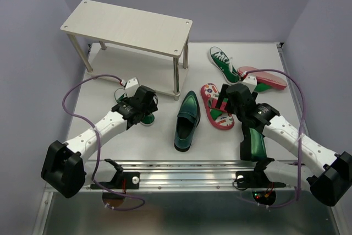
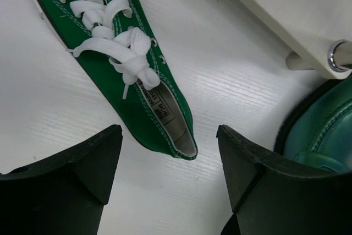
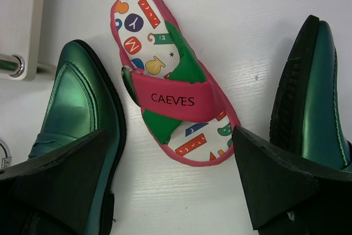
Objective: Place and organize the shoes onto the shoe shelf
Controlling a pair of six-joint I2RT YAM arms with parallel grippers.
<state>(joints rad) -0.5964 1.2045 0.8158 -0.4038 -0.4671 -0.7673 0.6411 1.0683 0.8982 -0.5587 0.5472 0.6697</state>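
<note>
**Fig.** Left fingers [image 2: 82, 180], standing apart, are hovering over the green canvas sneaker with white laces [image 2: 126, 75] on the white worktop [image 2: 236, 92]. Its heel is lying untouched in the gap between them, its long axis running obliquely ahead and leftward. The pale wooden two-tier shoe shelf [image 2: 286, 15] is standing ahead-right. Right fingers [image 3: 275, 185], likewise apart, are hanging above a red patterned flip-flop [image 3: 176, 97].

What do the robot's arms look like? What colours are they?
Both arms, left arm and right arm, have white shells with black joints and chunky black bases. A thin purple cable loops along each. The left tool and right tool have two black, wedge-shaped fingers each.
</note>
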